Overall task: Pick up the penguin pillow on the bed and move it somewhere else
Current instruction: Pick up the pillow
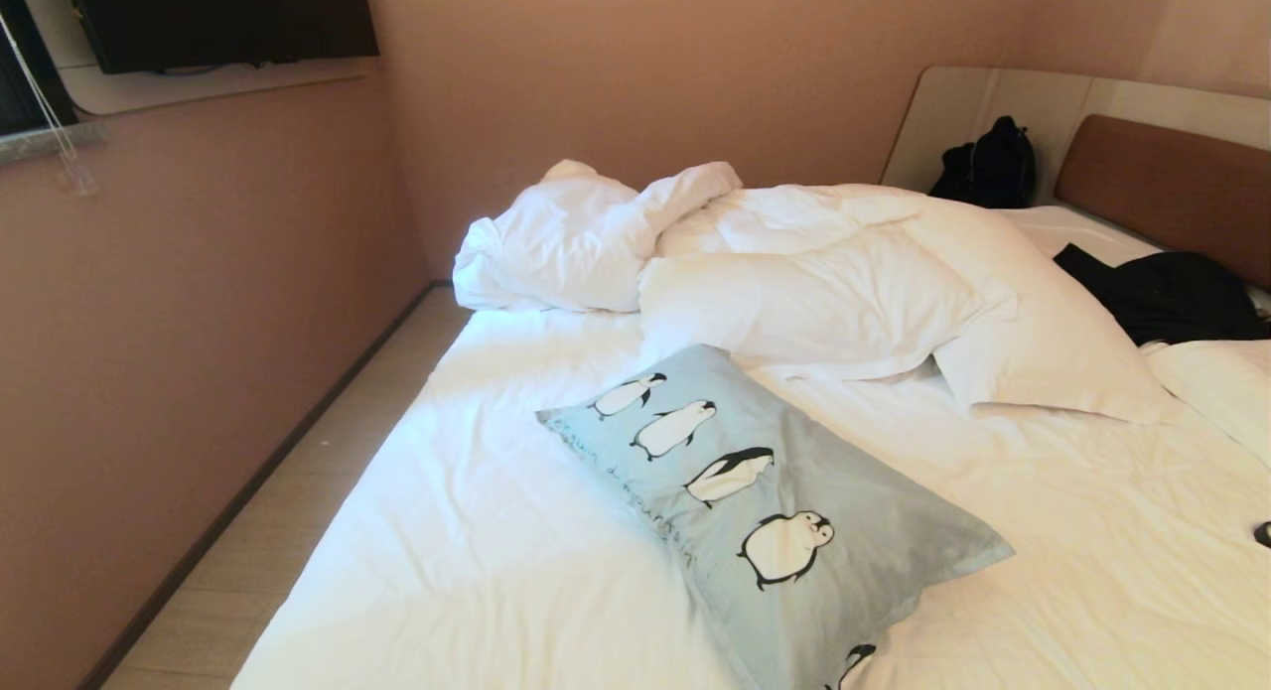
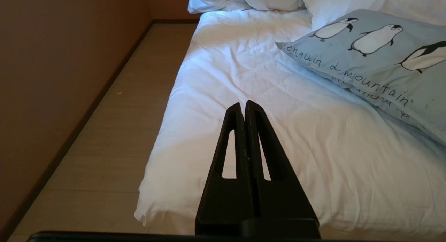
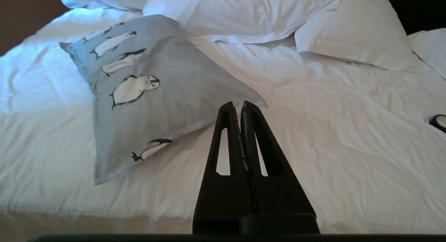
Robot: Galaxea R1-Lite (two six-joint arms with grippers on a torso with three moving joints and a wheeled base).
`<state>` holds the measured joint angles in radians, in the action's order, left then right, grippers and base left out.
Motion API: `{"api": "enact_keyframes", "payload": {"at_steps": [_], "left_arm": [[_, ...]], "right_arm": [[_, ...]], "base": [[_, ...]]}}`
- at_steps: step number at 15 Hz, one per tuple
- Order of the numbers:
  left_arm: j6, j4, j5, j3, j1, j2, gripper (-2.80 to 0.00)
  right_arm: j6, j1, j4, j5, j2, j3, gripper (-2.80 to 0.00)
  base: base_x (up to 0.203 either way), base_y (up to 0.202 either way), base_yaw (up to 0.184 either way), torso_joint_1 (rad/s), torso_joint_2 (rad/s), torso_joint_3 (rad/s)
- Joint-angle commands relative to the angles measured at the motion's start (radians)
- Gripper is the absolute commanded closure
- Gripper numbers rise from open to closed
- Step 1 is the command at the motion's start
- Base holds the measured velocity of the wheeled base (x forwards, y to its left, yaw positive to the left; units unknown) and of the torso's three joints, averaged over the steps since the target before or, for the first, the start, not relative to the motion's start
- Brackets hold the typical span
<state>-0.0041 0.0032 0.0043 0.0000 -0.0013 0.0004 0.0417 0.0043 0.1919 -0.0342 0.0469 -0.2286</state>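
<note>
The penguin pillow (image 1: 794, 491) is pale blue-grey with black-and-white penguins and dark script. It lies flat and slantwise on the near middle of the bed (image 1: 477, 531). Neither arm shows in the head view. In the right wrist view my right gripper (image 3: 240, 103) is shut and empty, hovering off the bed's near edge, its tips pointing at the right-hand corner of the penguin pillow (image 3: 150, 92). In the left wrist view my left gripper (image 2: 243, 103) is shut and empty over the bed's near left corner, with the penguin pillow (image 2: 383, 57) further off to its right.
White pillows (image 1: 814, 293) and a bunched white duvet (image 1: 576, 233) lie behind the penguin pillow. Dark clothing (image 1: 1162, 293) and a black bag (image 1: 988, 164) sit near the brown headboard (image 1: 1172, 184). A small dark round thing (image 3: 439, 122) lies on the sheet at right. A floor strip (image 1: 288, 501) runs along the left wall.
</note>
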Motion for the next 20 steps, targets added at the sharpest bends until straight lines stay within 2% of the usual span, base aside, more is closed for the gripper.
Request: {"api": "enact_keyframes", "payload": {"at_steps": [1, 4, 9, 12, 17, 20], "left_arm": [[-0.001, 0.0, 0.0, 0.002, 0.0, 0.0, 0.0], [-0.001, 0.0, 0.0, 0.002, 0.0, 0.0, 0.0], [-0.001, 0.0, 0.0, 0.002, 0.0, 0.0, 0.0], [-0.001, 0.0, 0.0, 0.002, 0.001, 0.0, 0.0], [-0.001, 0.0, 0.0, 0.002, 0.0, 0.0, 0.0], [-0.001, 0.0, 0.0, 0.002, 0.0, 0.0, 0.0]], "right_arm": [[-0.001, 0.001, -0.005, -0.035, 0.127, -0.077, 0.0], [-0.006, 0.021, -0.049, -0.063, 0.326, -0.134, 0.0], [-0.01, 0.036, -0.313, -0.125, 0.86, -0.177, 0.0], [-0.011, 0.039, -0.451, -0.156, 1.175, -0.261, 0.0], [-0.02, 0.055, -0.525, -0.243, 1.488, -0.49, 0.0], [-0.008, 0.094, -0.534, -0.261, 1.631, -0.589, 0.0]], "base": [[0.0, 0.0, 0.0, 0.0, 0.0, 0.0], [0.0, 0.0, 0.0, 0.0, 0.0, 0.0], [0.0, 0.0, 0.0, 0.0, 0.0, 0.0], [0.0, 0.0, 0.0, 0.0, 0.0, 0.0], [0.0, 0.0, 0.0, 0.0, 0.0, 0.0], [0.0, 0.0, 0.0, 0.0, 0.0, 0.0]]}}
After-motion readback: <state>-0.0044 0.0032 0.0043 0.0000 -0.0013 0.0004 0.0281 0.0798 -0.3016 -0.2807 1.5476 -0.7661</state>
